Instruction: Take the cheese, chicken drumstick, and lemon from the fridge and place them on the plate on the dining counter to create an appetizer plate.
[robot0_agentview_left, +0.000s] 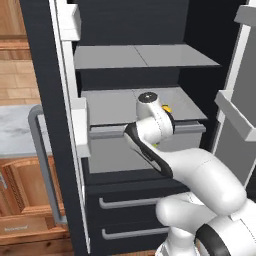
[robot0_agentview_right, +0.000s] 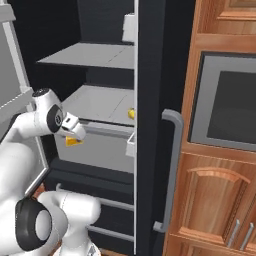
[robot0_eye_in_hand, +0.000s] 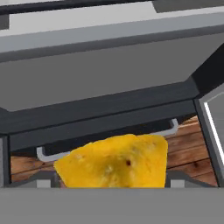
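hand (robot0_eye_in_hand: 112, 186): jaws spread wide around the cheese (robot0_eye_in_hand: 114, 161), gripping it | cheese: just outside the fridge (robot0_agentview_left: 130, 65) front, level with the drawer edge | lemon (robot0_agentview_right: 131, 113): near the middle shelf's front lip | room: doors open, shelf mostly bare

The fridge (robot0_agentview_left: 47, 75) looked like matt dark plastic, with smooth flat-grey shelves (robot0_agentview_left: 145, 56) and satin grey bar handles (robot0_agentview_right: 172, 170). Cabinets (robot0_agentview_right: 220, 190) beside it were warm, grainy wood. The cheese (robot0_eye_in_hand: 114, 162) looked waxy yellow and a bit pitted.
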